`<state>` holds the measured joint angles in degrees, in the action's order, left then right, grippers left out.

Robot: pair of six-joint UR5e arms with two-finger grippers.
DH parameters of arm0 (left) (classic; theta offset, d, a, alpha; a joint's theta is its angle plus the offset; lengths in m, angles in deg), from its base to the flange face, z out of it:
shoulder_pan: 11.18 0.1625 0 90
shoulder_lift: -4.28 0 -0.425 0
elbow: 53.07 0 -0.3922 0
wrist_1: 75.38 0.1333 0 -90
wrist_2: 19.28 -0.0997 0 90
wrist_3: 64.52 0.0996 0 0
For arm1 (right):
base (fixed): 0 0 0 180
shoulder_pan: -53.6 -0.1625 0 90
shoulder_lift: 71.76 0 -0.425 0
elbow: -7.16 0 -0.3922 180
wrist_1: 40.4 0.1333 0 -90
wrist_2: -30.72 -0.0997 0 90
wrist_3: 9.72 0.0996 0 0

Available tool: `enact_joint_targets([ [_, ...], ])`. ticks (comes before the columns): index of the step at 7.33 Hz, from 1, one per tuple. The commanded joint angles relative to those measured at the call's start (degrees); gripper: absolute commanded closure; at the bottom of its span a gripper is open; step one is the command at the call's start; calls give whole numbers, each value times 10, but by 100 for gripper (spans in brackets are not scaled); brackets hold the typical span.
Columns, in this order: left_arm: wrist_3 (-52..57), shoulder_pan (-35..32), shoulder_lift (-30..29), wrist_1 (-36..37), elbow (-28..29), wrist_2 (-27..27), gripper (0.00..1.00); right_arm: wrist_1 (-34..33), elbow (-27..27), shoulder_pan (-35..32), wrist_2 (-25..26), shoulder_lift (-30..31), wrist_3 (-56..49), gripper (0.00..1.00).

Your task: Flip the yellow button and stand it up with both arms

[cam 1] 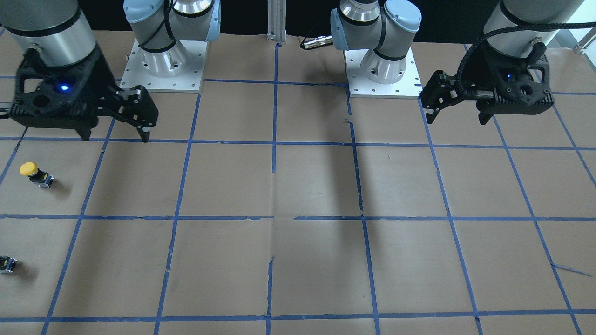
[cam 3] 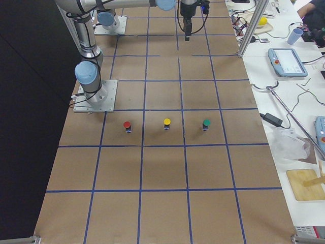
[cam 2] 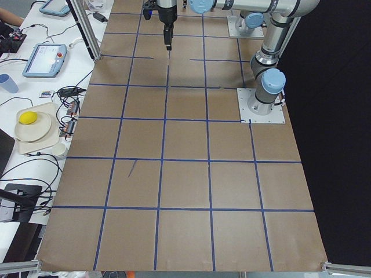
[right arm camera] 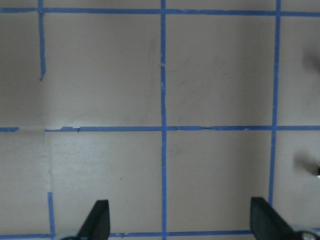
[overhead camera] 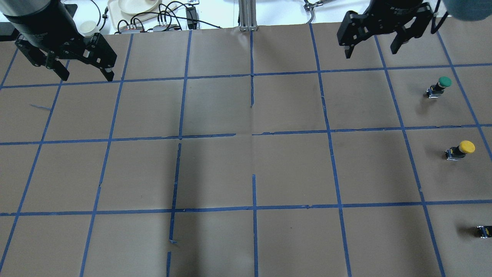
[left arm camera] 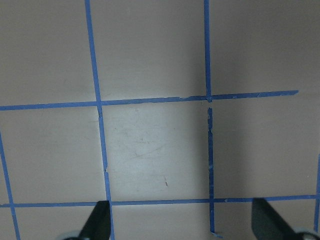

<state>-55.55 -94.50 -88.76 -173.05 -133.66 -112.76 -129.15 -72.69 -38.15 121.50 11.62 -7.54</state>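
Note:
The yellow button (overhead camera: 461, 149) stands well in from the table's right edge with its yellow cap up and its grey block on the paper. It also shows in the front view (cam 1: 35, 173) and in the right view (cam 3: 166, 123). My right gripper (overhead camera: 371, 42) is open and empty. It hangs high over the far side of the table, well away from the button, and in the front view (cam 1: 139, 116) it is at the left. My left gripper (overhead camera: 84, 65) is open and empty at the far left, and in the front view (cam 1: 433, 104) it is at the right. Both wrist views show only taped paper between spread fingertips (left arm camera: 100, 222) (right arm camera: 100, 220).
A green-capped button (overhead camera: 440, 86) stands beyond the yellow one, and a red-capped button (cam 3: 127, 125) stands nearer my base. At the overhead view's edge only its grey block (overhead camera: 484, 231) shows. The arm bases (cam 1: 163, 60) (cam 1: 382, 65) sit at my side. Cables and a tray (overhead camera: 134, 9) lie past the far edge.

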Motion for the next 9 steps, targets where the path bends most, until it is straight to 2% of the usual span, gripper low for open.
enact_joint_targets([
  [1,0,0,0,1,1,0,0,37,-19,-19,-53,3,56,0],
  [4,0,0,0,2,3,4,0,65,-13,-19,-46,6,57,0],
  [5,0,0,-1,4,-4,4,0,66,-13,-20,-24,6,57,0],
  [9,0,0,-2,7,4,8,0,67,-13,-21,-24,6,59,0],
])
